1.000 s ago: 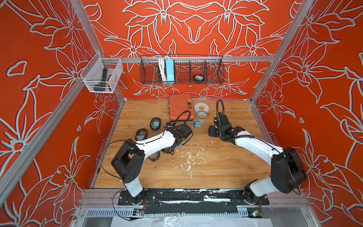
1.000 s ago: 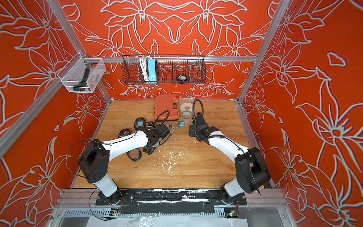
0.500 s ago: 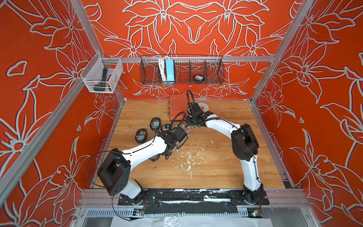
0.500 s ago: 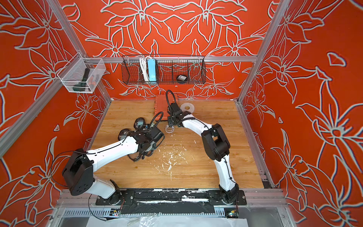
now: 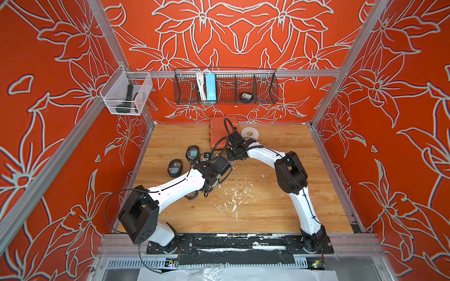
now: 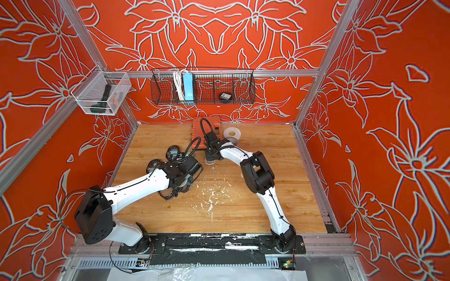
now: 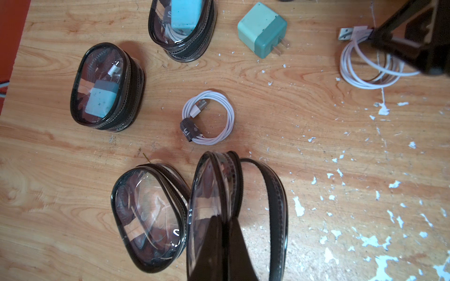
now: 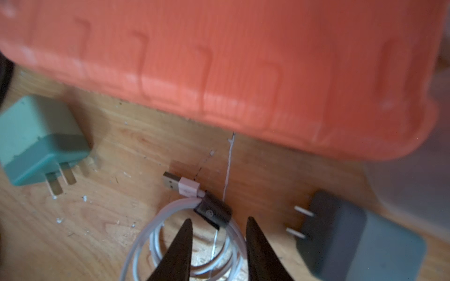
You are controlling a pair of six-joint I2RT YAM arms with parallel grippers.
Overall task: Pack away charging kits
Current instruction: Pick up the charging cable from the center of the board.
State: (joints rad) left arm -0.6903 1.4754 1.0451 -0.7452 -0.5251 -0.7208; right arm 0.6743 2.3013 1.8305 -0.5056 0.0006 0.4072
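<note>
In both top views the right gripper (image 5: 230, 157) (image 6: 210, 158) hangs just beside the orange case (image 5: 218, 136) (image 6: 197, 136). Left wrist: left gripper (image 7: 222, 219) pinched closed on an open pouch (image 7: 207, 189). Right wrist: half-spread jaws straddle a coiled white cable (image 8: 146, 231) beside that case, not squeezing it.

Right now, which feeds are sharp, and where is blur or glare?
Both top views: sharp, evenly lit. Left wrist: sharp, with glare on the oval black-rimmed clear pouch. Right wrist: ribbed orange plastic case badly blurred, teal cube wall plug soft, coiled white cable fairly crisp.
</note>
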